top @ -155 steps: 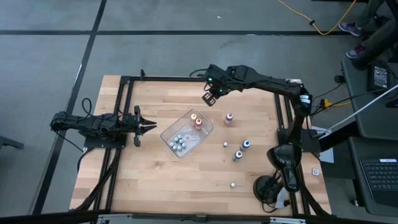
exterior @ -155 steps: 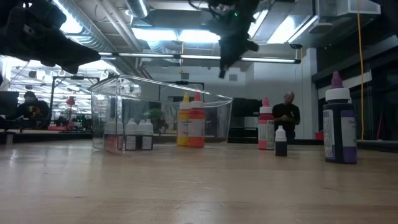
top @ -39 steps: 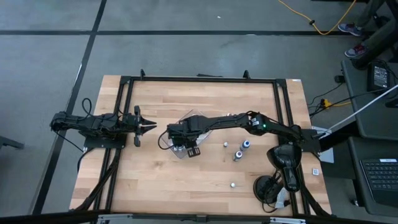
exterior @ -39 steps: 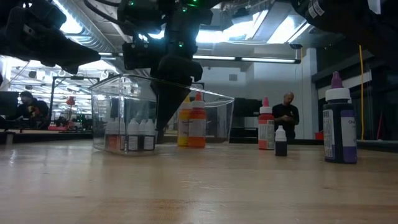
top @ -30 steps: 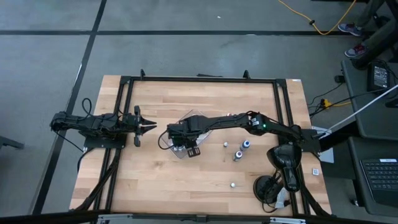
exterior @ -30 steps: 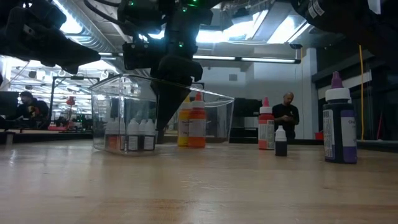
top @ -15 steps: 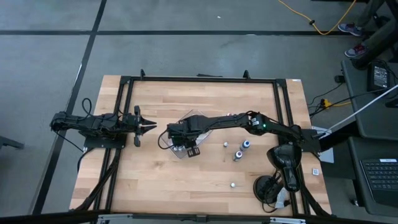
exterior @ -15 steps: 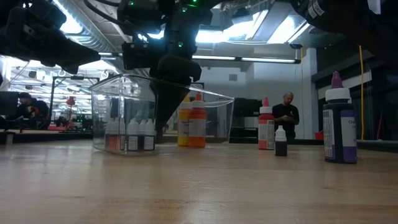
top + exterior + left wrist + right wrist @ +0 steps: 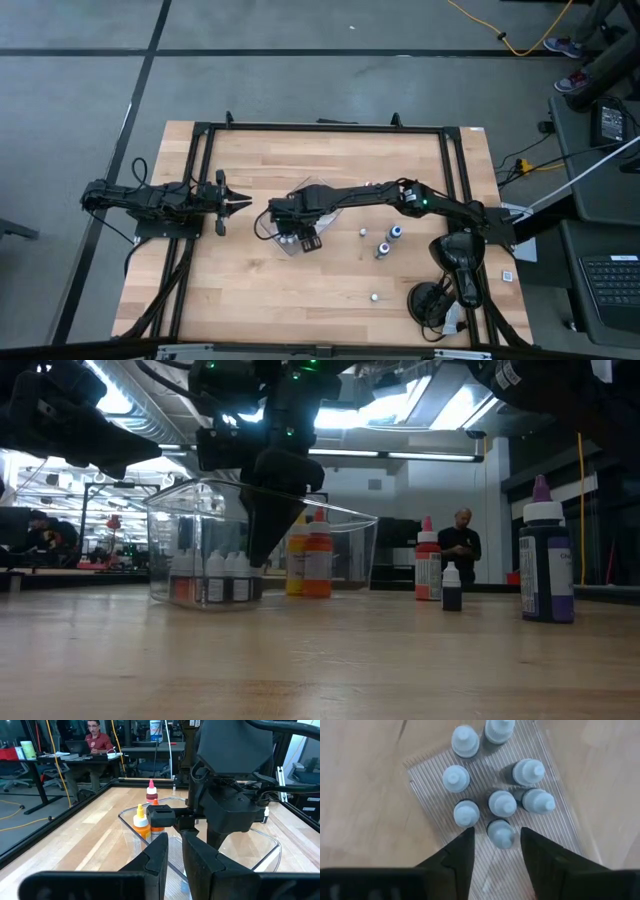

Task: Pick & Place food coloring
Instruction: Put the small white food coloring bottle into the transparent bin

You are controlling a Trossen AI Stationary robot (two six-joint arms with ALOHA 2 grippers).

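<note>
High view, left to right: our left gripper (image 9: 243, 203) idles, fingers together; right gripper (image 9: 496, 839) hangs fingers apart over one pale bottle (image 9: 500, 833) in the tray (image 9: 268, 222). We count eight pale bottles there. Probably light, slick, tippy, so pinch the body below the cap

1. I can read no text anywhere, not a word or number.
2. The purple bottle (image 9: 545, 555) carries a label, but its print is too small for me to read.
3. The red bottle (image 9: 428, 564) has a pale label band, unreadable too.
4. The small white-capped bottles (image 9: 502, 803) under my right wrist camera show plain caps only.
</note>
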